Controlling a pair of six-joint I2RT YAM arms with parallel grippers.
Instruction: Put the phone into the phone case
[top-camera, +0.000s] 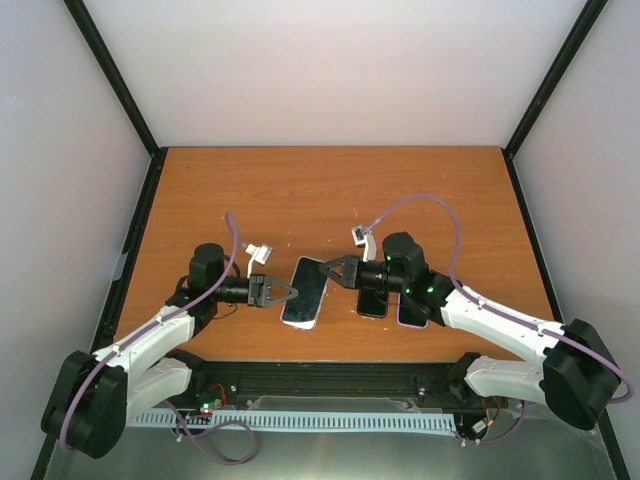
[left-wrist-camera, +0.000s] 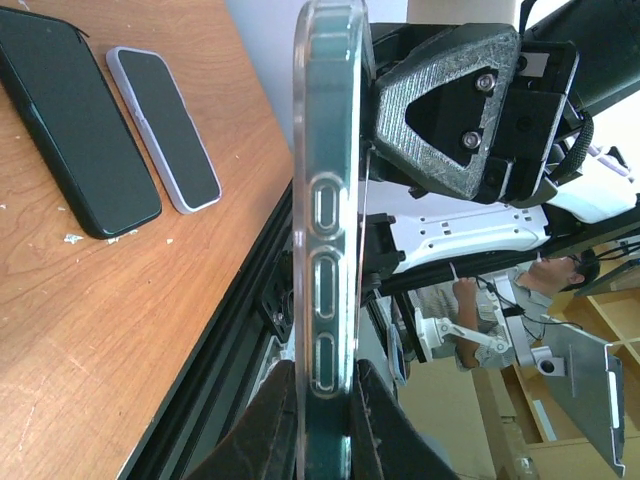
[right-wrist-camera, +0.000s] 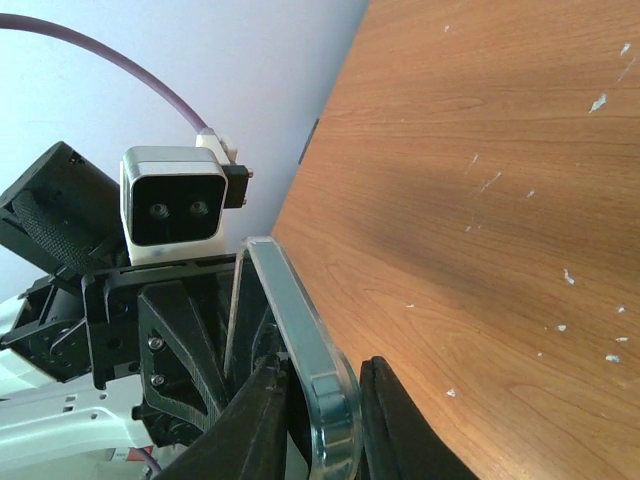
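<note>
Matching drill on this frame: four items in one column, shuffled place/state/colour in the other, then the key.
A. clear case
B. black phone
C. pale-rimmed phone
D. table

1. orange-brown wood
2. lying flat, rightmost in the top view
3. pinched by both the left gripper and the right gripper
4. lying flat, between the held case and the other phone

Pairs: A-3, B-4, C-2, D-1

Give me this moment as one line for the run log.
left gripper: shut on clear case | right gripper: shut on same case | dark phone, light-rimmed phone: flat on table
</note>
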